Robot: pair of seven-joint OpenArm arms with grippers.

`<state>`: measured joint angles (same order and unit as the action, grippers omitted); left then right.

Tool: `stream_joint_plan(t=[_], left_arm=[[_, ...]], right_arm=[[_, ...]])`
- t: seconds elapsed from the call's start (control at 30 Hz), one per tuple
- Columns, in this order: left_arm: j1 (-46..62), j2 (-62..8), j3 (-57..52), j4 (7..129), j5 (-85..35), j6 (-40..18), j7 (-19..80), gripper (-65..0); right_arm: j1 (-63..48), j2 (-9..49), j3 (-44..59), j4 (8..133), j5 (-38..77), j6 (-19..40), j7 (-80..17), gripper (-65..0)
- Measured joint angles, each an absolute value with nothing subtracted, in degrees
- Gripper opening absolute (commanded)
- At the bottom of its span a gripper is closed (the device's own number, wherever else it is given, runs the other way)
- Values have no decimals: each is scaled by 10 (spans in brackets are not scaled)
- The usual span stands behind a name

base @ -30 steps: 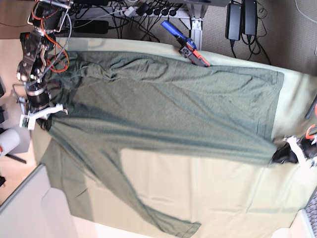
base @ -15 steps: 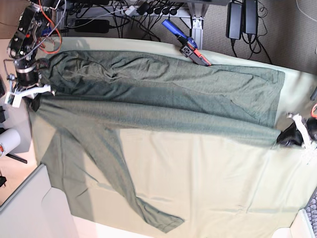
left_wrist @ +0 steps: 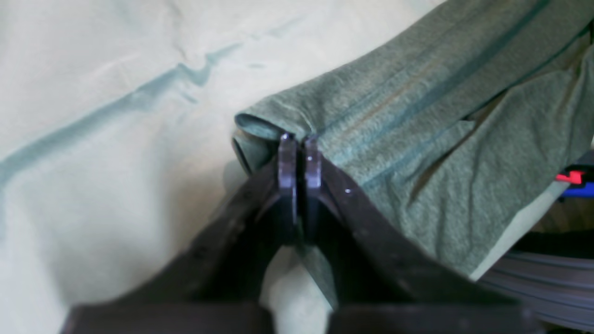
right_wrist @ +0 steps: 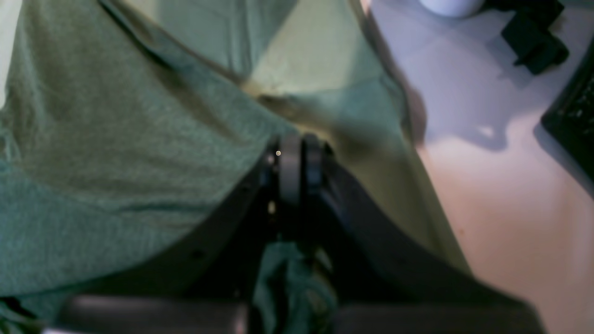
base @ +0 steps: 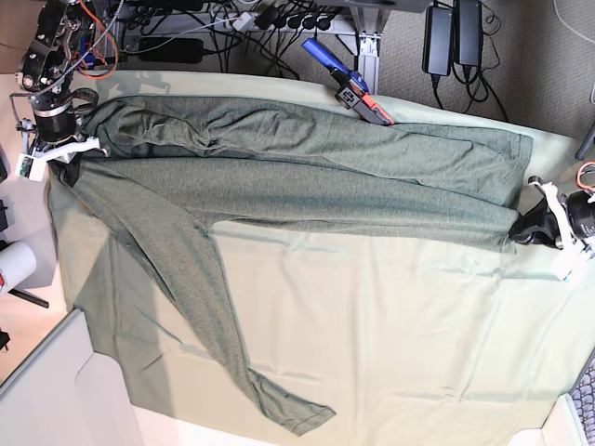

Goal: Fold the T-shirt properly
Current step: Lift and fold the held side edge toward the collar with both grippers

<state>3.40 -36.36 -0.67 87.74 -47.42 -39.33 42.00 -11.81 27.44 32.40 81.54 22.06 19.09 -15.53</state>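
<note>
The dark olive T-shirt (base: 307, 181) lies across the far half of the mint table cloth (base: 390, 344), its body folded into a long band. One long sleeve (base: 218, 325) trails toward the near edge. My left gripper (base: 528, 229) at the base view's right is shut on the shirt's hem corner (left_wrist: 260, 130). In the left wrist view the left gripper (left_wrist: 299, 139) pinches a rolled fold of fabric. My right gripper (base: 63, 153) at the far left is shut on the shoulder end. In the right wrist view the right gripper (right_wrist: 297, 141) has olive fabric (right_wrist: 116, 153) bunched between its fingers.
A blue and red tool (base: 346, 84) lies at the table's far edge on the shirt's border. Cables and power bricks (base: 456, 32) sit on the floor beyond. A white cylinder (base: 14, 265) stands off the table's left side, and a pale panel (base: 56, 390) is at the lower left.
Both grippers have carried the shirt's near edge toward the far side, narrowing the body into a folded band. The loose sleeve has been dragged along and slid left.
</note>
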Motion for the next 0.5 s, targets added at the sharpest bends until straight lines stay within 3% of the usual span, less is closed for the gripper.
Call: stream_joint_plan(t=[0.2, 0.47, 0.5], left_arm=[[65, -364, -7, 877, -472, -393, 420, -638], [67, -364, -7, 877, -472, -393, 402, -419], [67, -364, -7, 877, -472, -393, 400, -384]], right_arm=[[-127, 271, 325, 815, 220, 191, -169, -650], [-127, 248, 326, 815, 214, 191, -170, -650], [-127, 243, 326, 815, 214, 191, -172, -613]])
